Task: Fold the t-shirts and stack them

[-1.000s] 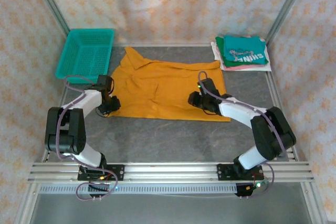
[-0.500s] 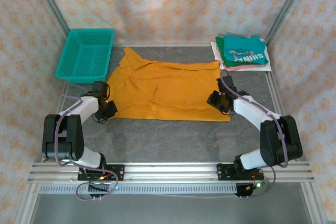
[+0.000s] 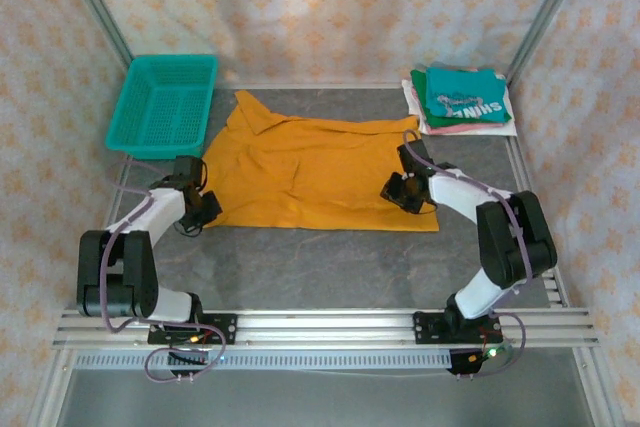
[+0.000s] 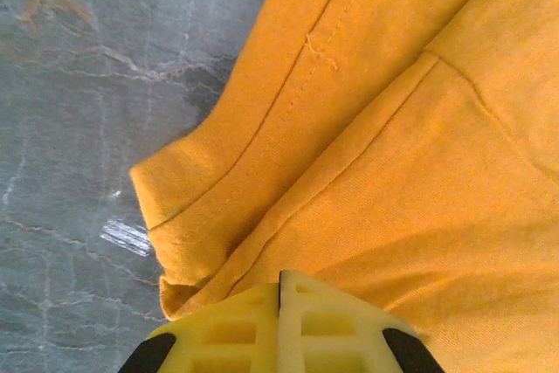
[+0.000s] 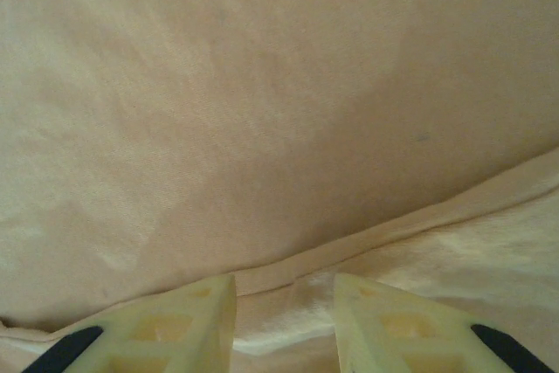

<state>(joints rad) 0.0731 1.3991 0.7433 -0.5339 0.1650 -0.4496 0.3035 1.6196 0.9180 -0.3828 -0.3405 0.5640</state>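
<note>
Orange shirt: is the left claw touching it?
Touching. The left wrist view shows the left gripper shut, its tips pinching the bunched-up hem of the orange shirt.

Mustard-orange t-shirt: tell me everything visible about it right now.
The mustard-orange t-shirt is soft cloth with stitched hems. It lies spread mostly flat on the grey table, lightly creased, its visible face plain. The left gripper is shut at its bunched left edge, apparently pinching it. The right gripper rests open on its right side, fingers straddling a hem.
</note>
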